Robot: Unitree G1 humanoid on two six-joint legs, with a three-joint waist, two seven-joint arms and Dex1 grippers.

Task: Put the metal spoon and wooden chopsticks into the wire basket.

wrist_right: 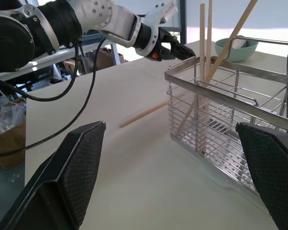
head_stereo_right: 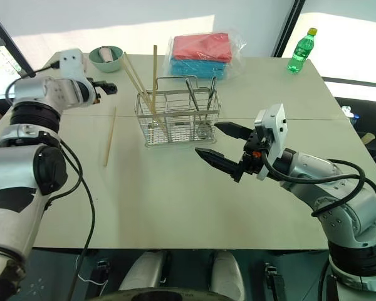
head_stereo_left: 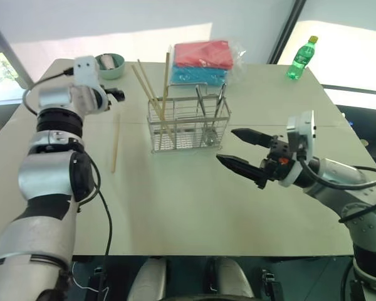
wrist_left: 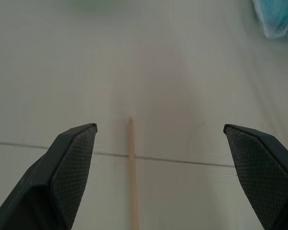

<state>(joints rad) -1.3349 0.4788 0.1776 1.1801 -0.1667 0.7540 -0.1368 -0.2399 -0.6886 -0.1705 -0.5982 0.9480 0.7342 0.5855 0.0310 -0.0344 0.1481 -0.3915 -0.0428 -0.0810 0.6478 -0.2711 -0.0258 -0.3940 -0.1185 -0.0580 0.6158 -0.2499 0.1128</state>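
Wire basket [head_stereo_left: 188, 125]: silver grid, rectangular, mid-worktop; three pale wooden chopsticks [head_stereo_left: 151, 94] lean inside, metal utensils, probably including the metal spoon [head_stereo_left: 210, 135], at its right end. One chopstick [head_stereo_left: 116, 143] lies flat left of it. Worktop [head_stereo_left: 194, 207]: matte cream. Left tool [head_stereo_left: 117, 95] and right tool [head_stereo_left: 238, 150]: ribbed black fingers apart, empty.
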